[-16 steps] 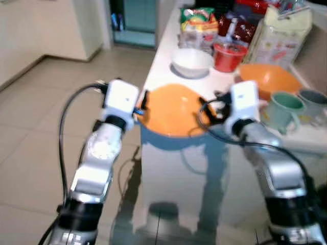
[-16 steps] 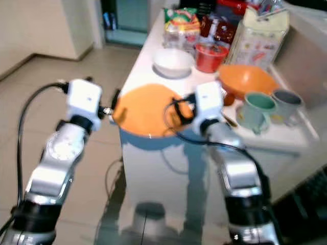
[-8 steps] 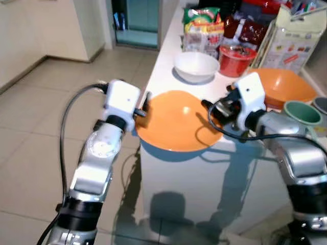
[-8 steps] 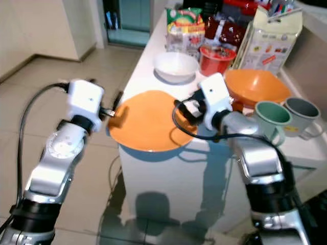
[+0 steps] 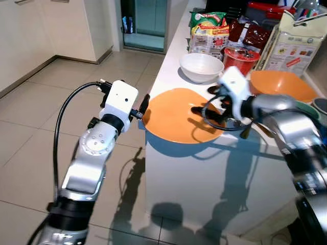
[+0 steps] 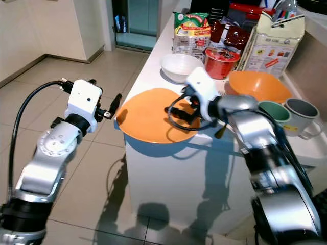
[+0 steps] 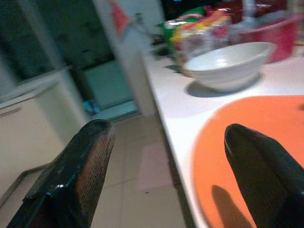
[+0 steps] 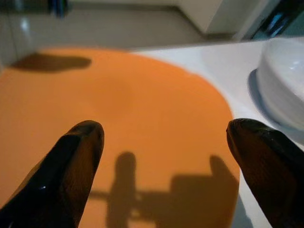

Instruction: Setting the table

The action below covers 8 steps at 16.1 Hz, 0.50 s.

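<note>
On the white counter (image 6: 148, 71) there is one flat orange plate (image 6: 148, 115), one white bowl (image 6: 180, 66), one orange bowl (image 6: 255, 86), one red cup (image 6: 220, 62) and two mugs, a green mug (image 6: 273, 115) and a grey mug (image 6: 301, 115). One pale carton (image 6: 269, 43) stands behind them, beside several snack packets (image 6: 191, 30) whose exact number cannot be told.

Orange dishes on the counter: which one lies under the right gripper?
The flat orange plate at the counter's front edge, under the right gripper. The other orange dish is a deep bowl farther back, beside the mugs.
</note>
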Motion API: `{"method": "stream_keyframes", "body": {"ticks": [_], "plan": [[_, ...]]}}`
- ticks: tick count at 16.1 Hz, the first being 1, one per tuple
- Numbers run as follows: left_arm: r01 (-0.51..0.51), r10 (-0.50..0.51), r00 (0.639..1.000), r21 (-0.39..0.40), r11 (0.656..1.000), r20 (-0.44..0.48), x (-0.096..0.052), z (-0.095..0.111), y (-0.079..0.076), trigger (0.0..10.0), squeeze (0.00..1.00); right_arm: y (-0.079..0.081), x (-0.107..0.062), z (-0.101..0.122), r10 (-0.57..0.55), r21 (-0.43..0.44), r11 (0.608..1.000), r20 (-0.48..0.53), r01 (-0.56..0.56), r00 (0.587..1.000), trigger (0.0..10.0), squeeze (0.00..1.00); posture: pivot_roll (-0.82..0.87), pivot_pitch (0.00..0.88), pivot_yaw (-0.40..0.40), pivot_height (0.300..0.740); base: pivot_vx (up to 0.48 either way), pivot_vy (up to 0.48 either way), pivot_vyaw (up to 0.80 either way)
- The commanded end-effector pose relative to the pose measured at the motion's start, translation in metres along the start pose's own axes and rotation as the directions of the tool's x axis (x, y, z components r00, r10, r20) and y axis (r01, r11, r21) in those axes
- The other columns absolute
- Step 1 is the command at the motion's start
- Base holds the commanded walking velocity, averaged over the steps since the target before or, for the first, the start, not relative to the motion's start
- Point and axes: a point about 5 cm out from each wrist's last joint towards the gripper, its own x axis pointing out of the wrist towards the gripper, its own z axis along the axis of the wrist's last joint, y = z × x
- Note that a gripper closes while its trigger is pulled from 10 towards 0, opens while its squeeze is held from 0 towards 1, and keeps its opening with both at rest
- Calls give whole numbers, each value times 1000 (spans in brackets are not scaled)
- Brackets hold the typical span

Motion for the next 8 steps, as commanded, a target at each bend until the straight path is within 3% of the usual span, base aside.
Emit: {"method": "stream_keyframes", "body": {"ticks": [1, 4, 8], "plan": [[52, -52, 998, 7, 999, 22, 2, 9, -5, 10000, 0, 0, 3, 0, 18, -29, 999, -20, -19, 1000, 10000, 0, 15, 0, -53, 740, 0, 0, 0], [98, -98, 995, 33, 995, -14, -5, 7, -5, 10000, 0, 3, 25, -10, 54, -40, 998, -92, -58, 994, 10000, 0, 42, 0, -61, 740, 0, 0, 0], [101, -100, 994, 38, 994, -33, -11, 9, -6, 10000, 0, 3, 38, -20, -14, -59, 998, -148, 5, 989, 10000, 0, 61, 0, -74, 740, 0, 0, 0]]}}
